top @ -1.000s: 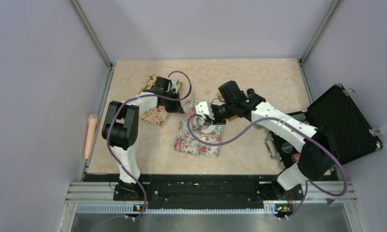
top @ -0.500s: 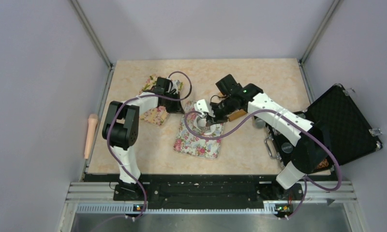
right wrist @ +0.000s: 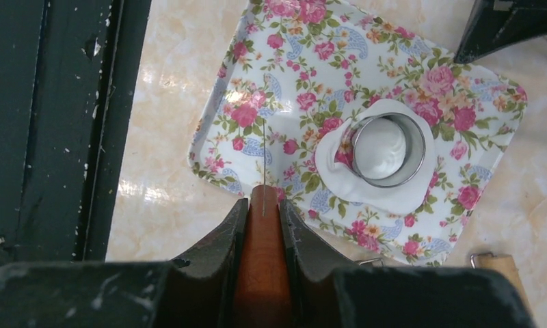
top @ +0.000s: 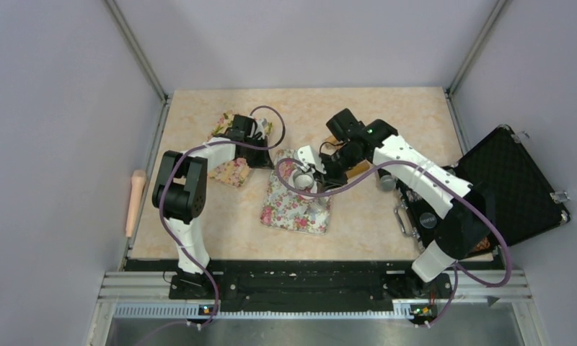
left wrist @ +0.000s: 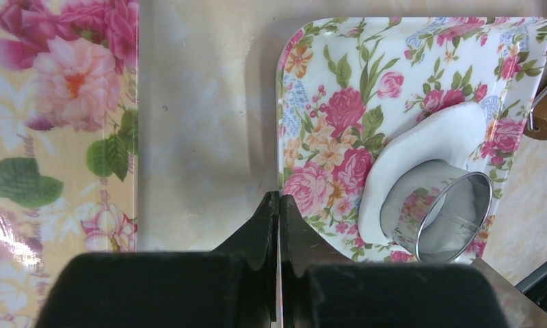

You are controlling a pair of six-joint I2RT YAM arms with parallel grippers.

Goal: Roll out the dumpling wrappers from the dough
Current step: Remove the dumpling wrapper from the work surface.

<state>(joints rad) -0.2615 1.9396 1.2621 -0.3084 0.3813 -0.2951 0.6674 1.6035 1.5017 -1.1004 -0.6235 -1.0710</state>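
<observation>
A white dough sheet (right wrist: 401,195) lies on the floral tray (right wrist: 257,75), which also shows in the top view (top: 289,213). A metal ring cutter (right wrist: 416,137) stands on the sheet around a small round disc of dough (right wrist: 383,145); the ring also shows in the left wrist view (left wrist: 455,205). My right gripper (right wrist: 262,205) is shut on a brown wooden tool handle (right wrist: 262,253) with a thin metal blade, held above the tray's edge, short of the ring. In the top view the right gripper (top: 327,167) hovers by the tray's far right. My left gripper (left wrist: 277,199) is shut and empty over bare table left of the tray.
A yellow floral tray (top: 229,171) lies left of my left gripper (top: 266,157). A second wooden handle (top: 355,171) and a small metal cup (top: 384,182) lie right of the tray. An open black case (top: 502,184) stands at the right. A rolling pin (top: 135,202) lies beyond the table's left edge.
My right gripper is still by the tray's far right, near the ring cutter on the dough. The left arm has not moved.
</observation>
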